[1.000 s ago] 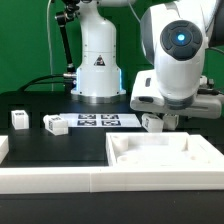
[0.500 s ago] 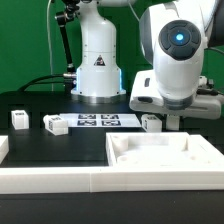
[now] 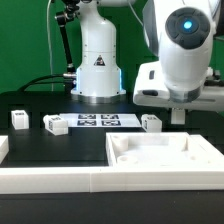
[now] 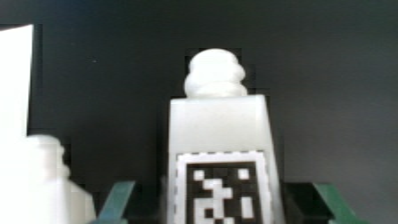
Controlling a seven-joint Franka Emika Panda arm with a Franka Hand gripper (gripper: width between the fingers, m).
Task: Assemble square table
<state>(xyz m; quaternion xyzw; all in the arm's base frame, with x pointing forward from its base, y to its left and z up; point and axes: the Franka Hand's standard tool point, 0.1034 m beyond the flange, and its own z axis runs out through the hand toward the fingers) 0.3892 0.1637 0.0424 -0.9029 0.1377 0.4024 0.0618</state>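
A white table leg with a black-and-white tag sits at the exterior view's right end of the marker board, just left of my gripper. In the wrist view another leg fills the space between the two green fingers, its round knob pointing away; the gripper is shut on it. The square table top, a white slab with a raised rim, lies in front of it. Two more legs stand on the exterior view's left.
A long low white border wall runs along the front. The arm's white base stands behind the marker board. In the wrist view another white knobbed piece and a white edge lie beside the held leg.
The arm's upper body has risen and swung towards the exterior view's right. The leg in the gripper has been lifted off the table.
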